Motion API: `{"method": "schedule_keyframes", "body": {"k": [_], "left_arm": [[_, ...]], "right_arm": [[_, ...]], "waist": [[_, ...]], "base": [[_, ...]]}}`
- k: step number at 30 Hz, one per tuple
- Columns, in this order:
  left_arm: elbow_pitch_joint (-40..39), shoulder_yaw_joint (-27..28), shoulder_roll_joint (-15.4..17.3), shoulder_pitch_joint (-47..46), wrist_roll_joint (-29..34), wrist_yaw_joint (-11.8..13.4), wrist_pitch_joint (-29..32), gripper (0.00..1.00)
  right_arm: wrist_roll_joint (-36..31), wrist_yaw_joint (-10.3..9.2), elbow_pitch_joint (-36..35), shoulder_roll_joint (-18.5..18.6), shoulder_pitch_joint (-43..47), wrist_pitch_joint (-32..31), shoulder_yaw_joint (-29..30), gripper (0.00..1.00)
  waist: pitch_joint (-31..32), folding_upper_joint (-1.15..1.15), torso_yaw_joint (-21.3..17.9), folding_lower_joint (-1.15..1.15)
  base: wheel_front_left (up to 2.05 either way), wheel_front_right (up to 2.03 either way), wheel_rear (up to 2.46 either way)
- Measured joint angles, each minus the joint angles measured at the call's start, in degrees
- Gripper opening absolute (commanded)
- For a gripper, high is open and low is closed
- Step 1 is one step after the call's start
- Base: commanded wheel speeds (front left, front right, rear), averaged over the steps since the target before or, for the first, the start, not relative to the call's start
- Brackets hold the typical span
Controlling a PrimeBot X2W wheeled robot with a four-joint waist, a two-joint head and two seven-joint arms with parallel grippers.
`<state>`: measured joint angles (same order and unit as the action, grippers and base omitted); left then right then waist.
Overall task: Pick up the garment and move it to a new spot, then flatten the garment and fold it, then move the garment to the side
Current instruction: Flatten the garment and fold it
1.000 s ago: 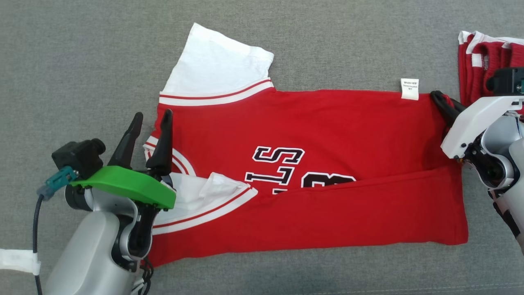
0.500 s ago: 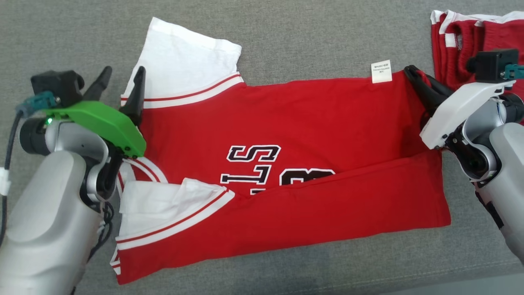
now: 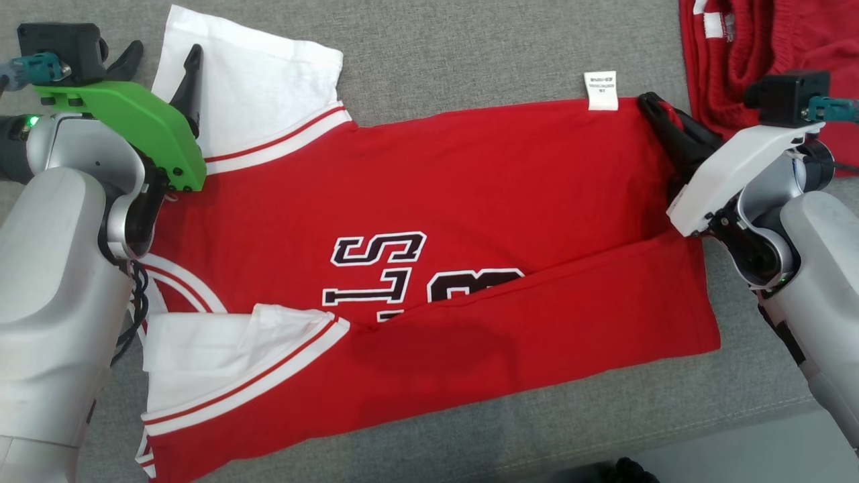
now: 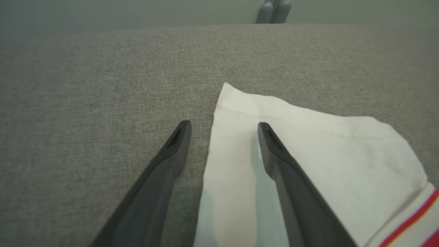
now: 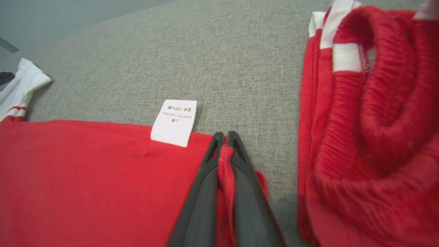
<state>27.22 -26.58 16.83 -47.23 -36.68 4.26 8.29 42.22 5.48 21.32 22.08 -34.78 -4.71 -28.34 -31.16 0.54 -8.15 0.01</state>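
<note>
Pinching one jersey (image 3: 470, 188): right tool (image 3: 648, 104).

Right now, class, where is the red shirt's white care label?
In the head view, the care label juts from the far edge of the red shirt, upper right, left of the right gripper pinching its corner.

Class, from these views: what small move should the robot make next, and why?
Probably close the left gripper on the edge of the white sleeve. Its open fingers straddle that edge, while the right gripper is shut on the far hem corner of the red jersey; gripping both ends would let the far side be folded over.
</note>
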Motion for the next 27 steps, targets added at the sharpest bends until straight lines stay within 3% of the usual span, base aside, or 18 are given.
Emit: {"method": "schedule_keyframes", "body": {"k": [23, 26, 27], "left_arm": [[9.62, -4.00, 0.07, -6.98, 5.33, -2.96, -0.76, 1.00], [10.84, -4.11, -0.26, -7.87, 5.33, -3.23, -0.77, 0.01], [11.05, -4.13, -0.49, -8.03, 5.33, -3.33, -0.78, 0.00]], "right_arm": [[-0.42, 1.04, 3.08, -2.25, -2.45, 1.67, -2.56, 0.00], [-0.43, 1.05, 3.38, -2.32, -2.65, 1.86, -2.76, 0.00], [-0.42, 1.05, 3.53, -2.35, -2.67, 1.96, -2.80, 0.00]], "waist": [[-0.74, 0.00, -1.63, 0.00], [-0.73, 0.00, -1.75, 0.00], [-0.71, 0.00, -1.76, 0.00]], "base": [[0.00, 0.00, 0.00], [0.00, 0.00, 0.00], [0.00, 0.00, 0.00]]}}
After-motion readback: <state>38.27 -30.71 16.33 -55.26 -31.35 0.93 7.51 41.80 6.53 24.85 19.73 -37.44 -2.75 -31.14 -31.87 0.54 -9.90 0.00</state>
